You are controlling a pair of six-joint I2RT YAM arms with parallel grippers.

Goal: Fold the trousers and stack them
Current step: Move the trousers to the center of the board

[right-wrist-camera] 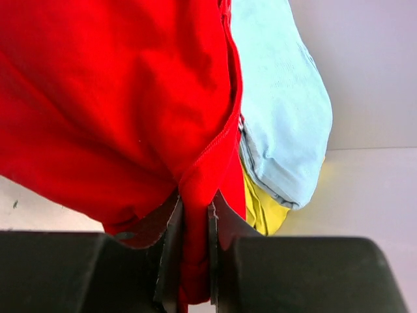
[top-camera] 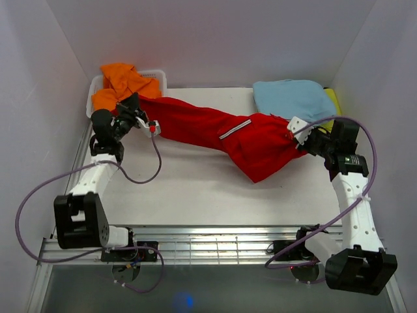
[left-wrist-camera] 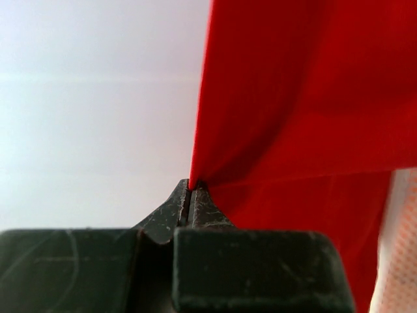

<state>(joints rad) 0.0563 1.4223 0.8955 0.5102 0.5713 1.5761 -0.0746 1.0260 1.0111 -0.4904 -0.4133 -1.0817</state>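
Bright red soft-fabric trousers [top-camera: 208,127] hung stretched between the left gripper [left-wrist-camera: 189,189] and the right gripper [right-wrist-camera: 195,218], both clamped on the cloth. The waist end was hard to tell.

We record: red trousers [top-camera: 215,130], one pair; orange garment [top-camera: 120,81], one; light blue garment [top-camera: 290,98], one; yellow cloth [top-camera: 333,99], one; white basket [top-camera: 158,77], one; robot arms [top-camera: 91,179] [top-camera: 355,202], two.

Behind left tool [top-camera: 154,128]: orange garment [top-camera: 120,81] heaped in white basket [top-camera: 158,76]. Just beyond right tool [top-camera: 296,126]: light blue garment [top-camera: 290,98], folded, on yellow cloth [top-camera: 333,99]. Under both: white worktop [top-camera: 195,192].
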